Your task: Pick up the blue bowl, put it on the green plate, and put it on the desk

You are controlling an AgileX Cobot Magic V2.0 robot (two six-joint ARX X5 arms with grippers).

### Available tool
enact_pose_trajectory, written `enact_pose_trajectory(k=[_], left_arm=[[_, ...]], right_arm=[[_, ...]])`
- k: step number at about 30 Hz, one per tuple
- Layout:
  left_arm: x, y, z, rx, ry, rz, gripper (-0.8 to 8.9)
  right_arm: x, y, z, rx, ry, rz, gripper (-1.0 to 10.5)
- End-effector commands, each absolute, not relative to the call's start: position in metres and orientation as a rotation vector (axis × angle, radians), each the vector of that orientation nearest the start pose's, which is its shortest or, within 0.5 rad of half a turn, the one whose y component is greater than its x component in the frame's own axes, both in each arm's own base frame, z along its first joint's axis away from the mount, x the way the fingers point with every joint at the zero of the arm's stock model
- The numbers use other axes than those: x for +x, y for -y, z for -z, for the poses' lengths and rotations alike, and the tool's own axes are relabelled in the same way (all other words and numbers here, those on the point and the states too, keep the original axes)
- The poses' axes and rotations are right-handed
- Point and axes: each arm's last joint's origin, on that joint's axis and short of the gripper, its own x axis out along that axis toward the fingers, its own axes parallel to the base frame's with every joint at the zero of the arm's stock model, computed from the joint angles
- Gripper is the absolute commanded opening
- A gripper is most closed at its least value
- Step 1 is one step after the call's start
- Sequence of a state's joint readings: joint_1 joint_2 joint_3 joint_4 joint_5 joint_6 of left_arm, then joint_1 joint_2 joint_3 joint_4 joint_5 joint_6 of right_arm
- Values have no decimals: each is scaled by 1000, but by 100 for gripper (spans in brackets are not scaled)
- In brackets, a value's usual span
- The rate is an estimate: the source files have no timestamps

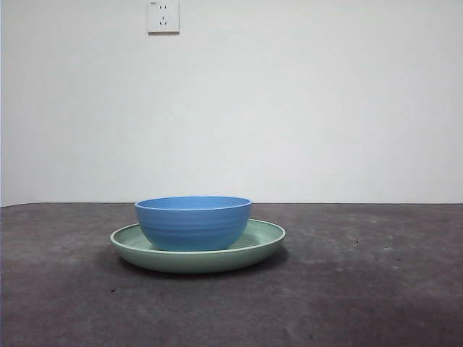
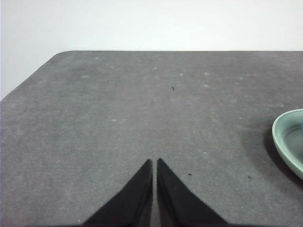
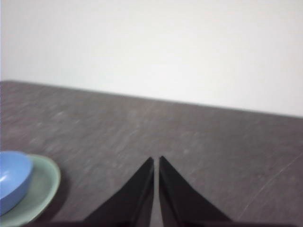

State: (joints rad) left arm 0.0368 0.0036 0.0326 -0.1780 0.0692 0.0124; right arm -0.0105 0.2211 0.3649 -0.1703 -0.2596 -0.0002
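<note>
The blue bowl (image 1: 193,222) stands upright in the middle of the green plate (image 1: 265,241), which rests on the desk (image 1: 376,289) a little left of centre. Neither gripper shows in the front view. My left gripper (image 2: 155,162) is shut and empty above bare desk, with only an edge of the green plate (image 2: 287,141) off to its side. My right gripper (image 3: 156,160) is shut and empty above the desk, well apart from the blue bowl (image 3: 13,178) on the green plate (image 3: 44,184).
A white wall rises behind the desk, with a wall socket (image 1: 163,16) high up. The desk's rounded far corner (image 2: 61,53) shows in the left wrist view.
</note>
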Motion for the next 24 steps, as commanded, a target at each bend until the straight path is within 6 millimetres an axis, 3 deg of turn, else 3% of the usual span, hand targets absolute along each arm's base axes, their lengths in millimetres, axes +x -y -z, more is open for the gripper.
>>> enact_pose_trajectory(k=[1,13,24], left_arm=[[96,-1,-149,1,-178,32,15],[96,-1,-149,1,-178,32,15],[96,-1,-149,1,-178,32,15]], right_arm=[[92,-6,-235,8,21,-230,13],[97,-3,-164,72,-40,-142,12],[96,-3,-150,81,-174,-108,13]])
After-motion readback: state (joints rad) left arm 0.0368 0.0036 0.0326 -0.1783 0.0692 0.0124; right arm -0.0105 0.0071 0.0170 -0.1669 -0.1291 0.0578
